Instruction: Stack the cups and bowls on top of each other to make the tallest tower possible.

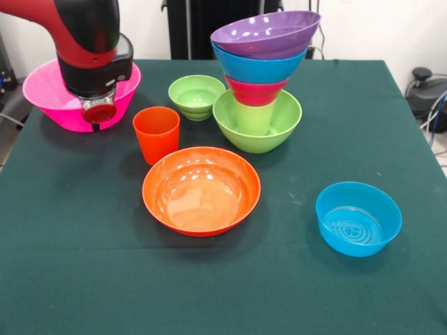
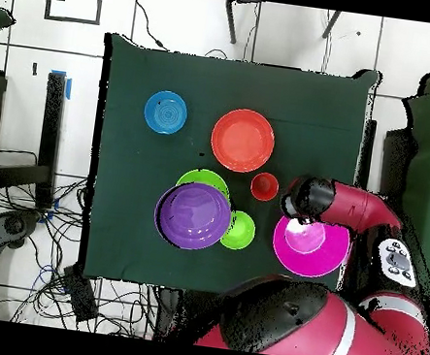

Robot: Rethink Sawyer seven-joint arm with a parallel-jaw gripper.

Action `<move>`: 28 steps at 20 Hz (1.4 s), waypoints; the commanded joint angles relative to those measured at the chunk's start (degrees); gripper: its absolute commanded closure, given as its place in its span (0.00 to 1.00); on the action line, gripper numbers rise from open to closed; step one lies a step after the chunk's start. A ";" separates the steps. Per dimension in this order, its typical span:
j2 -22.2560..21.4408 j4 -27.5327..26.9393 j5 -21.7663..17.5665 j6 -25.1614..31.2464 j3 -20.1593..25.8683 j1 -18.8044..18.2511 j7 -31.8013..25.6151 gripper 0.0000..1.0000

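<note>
The tower stands at the back middle: a green base bowl [image 1: 260, 136], a lime cup [image 1: 253, 116], a red bowl [image 1: 255, 91], a blue bowl [image 1: 260, 68] and a tilted purple bowl [image 1: 265, 33] on top. In the overhead view the purple bowl [image 2: 192, 216] covers most of it. My gripper [image 1: 98, 114] grips the pink bowl [image 1: 45, 94] at the back left. The orange cup [image 1: 156, 132] stands upright just right of the gripper. A small green bowl [image 1: 196, 95] sits beside the tower.
A large orange bowl [image 1: 201, 190] lies in the middle and a small blue bowl [image 1: 358, 218] at the front right, both on the dark green cloth [image 1: 70, 265]. In the overhead view my arm [image 2: 347, 205] reaches over the pink bowl [image 2: 312, 247].
</note>
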 commanded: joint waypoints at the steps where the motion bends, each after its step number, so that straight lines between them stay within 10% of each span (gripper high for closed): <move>1: 5.94 1.35 -5.41 -6.88 9.00 -0.79 -14.38 1.00; 28: -12.07 -8.24 -3.65 26.43 12.07 5.75 -23.80 1.00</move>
